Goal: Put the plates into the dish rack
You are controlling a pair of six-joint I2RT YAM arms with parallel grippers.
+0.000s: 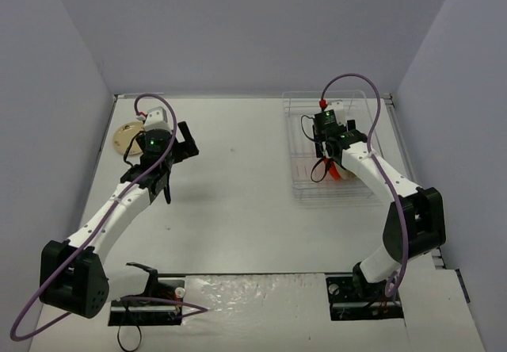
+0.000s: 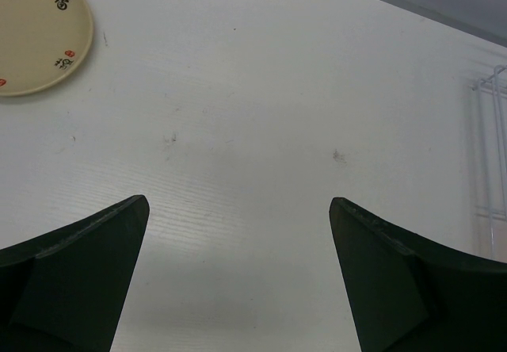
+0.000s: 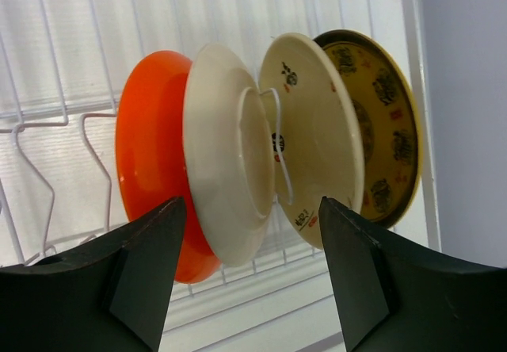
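Observation:
The wire dish rack (image 1: pixel 360 106) stands at the back right. In the right wrist view several plates stand on edge in the rack (image 3: pixel 47 122): an orange-red plate (image 3: pixel 146 170), a white plate (image 3: pixel 226 170), a cream plate (image 3: pixel 321 130) with small marks, and a dark yellow-patterned plate (image 3: pixel 384 106). My right gripper (image 3: pixel 252 209) is open just in front of them, holding nothing. A cream plate (image 1: pixel 125 139) lies flat on the table at the back left; it also shows in the left wrist view (image 2: pixel 36 35). My left gripper (image 2: pixel 238 209) is open over bare table, to the right of that plate.
The white table (image 1: pixel 238 185) is walled by grey panels at the back and both sides. The rack's edge shows at the right of the left wrist view (image 2: pixel 491 146). Two separate dark mounts with the arm bases sit along the near edge.

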